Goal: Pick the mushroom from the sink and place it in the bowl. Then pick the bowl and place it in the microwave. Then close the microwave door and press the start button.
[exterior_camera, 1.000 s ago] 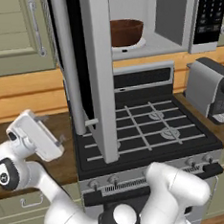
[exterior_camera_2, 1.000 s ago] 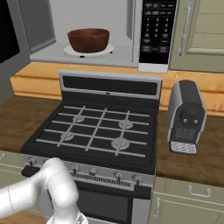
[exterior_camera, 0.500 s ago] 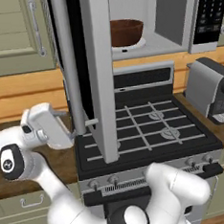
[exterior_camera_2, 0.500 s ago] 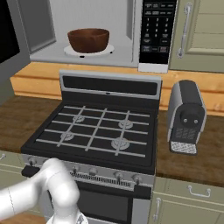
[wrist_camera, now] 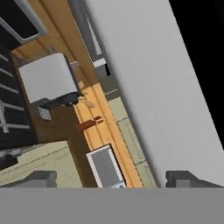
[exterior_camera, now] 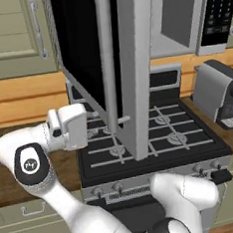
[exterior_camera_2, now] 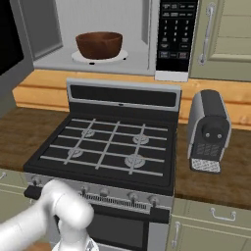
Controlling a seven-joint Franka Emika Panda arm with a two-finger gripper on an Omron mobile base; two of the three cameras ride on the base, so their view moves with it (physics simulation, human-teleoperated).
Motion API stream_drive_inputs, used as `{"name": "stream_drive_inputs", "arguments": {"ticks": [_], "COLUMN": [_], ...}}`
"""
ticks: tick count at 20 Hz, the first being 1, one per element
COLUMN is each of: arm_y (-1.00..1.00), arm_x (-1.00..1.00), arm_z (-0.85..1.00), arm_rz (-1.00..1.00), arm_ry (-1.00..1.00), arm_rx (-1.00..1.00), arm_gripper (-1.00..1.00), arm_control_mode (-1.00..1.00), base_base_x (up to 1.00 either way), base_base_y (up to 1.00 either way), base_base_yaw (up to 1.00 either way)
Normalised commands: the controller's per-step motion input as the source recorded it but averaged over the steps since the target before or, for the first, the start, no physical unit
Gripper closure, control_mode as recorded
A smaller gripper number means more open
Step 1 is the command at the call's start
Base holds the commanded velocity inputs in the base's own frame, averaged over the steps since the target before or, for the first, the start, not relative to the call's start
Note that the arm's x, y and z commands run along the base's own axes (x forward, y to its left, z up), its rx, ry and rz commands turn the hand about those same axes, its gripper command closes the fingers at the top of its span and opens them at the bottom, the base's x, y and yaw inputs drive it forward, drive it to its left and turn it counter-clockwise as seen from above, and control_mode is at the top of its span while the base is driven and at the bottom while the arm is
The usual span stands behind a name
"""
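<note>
Microwave door (exterior_camera: 129, 62) cut off above; hides the cavity.

I am seeing a dark wooden countertop (exterior_camera_2: 215, 184) carrying a grey coffee machine (exterior_camera_2: 209, 130) beside the black gas range (exterior_camera_2: 110, 147); a dark brown bowl (exterior_camera_2: 99, 44) is sitting on the microwave's white plate (exterior_camera_2: 120, 55).

you're looking at the microwave (exterior_camera_2: 103, 34) standing open, its pale interior showing. the dark brown bowl (exterior_camera_2: 99, 44) sits inside on a white turntable plate (exterior_camera_2: 123, 55). the black keypad strip (exterior_camera_2: 177, 33) runs down the right side. below, the gas range (exterior_camera_2: 108, 147) has four burners. a grey coffee machine (exterior_camera_2: 209, 130) stands on the wooden counter (exterior_camera_2: 215, 181) to its right.
</note>
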Motion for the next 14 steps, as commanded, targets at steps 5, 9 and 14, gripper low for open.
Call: {"name": "stream_drive_inputs", "arguments": {"ticks": [5, 9, 14], "arm_y": [-0.69, -0.61, -0.45], "arm_x": [-0.08, 0.25, 0.65], "arm_z": [0.00, 0.00, 0.01], "arm_rz": [0.45, 0.46, 0.39], "arm_ry": [-0.03, 0.01, 0.11], "arm_rx": [0.03, 0.00, 0.00], "arm_gripper": [-1.00, -1.00, -1.00], "arm_control_mode": [-1.00, -1.00, -1.00], "base_base_x": [0.00, 0.00, 0.00], "base_base_y": [0.00, 0.00, 0.00], "base_base_yaw": [0.00, 0.00, 0.00]}}
